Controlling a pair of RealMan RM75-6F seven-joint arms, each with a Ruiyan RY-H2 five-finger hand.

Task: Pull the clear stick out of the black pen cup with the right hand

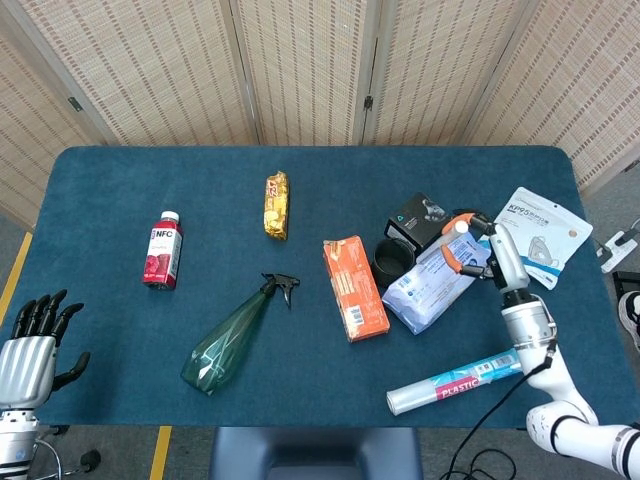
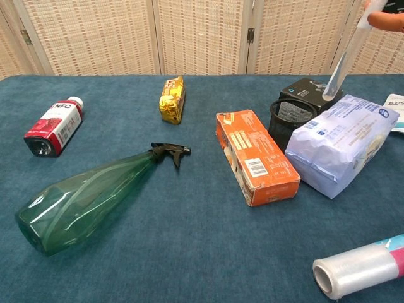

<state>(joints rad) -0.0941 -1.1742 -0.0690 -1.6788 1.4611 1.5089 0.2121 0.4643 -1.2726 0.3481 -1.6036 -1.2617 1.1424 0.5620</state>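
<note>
Right robot hand (image 1: 478, 243) pinches the clear stick (image 2: 344, 59) by its top end; the stick hangs tilted, its tip above and just to the right of the black pen cup (image 2: 288, 120). Looks light, stiff, probably slick plastic, so gripping the end seems fine. Left robot hand (image 1: 30, 345) idles open, far off.

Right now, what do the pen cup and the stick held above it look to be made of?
Pen cup: looks like black wire mesh, probably metal; fine perforations show through its wall. Clear stick: transparent plastic or glass, can't tell which; the screen behind shows through it. The right hand holds its top.
</note>
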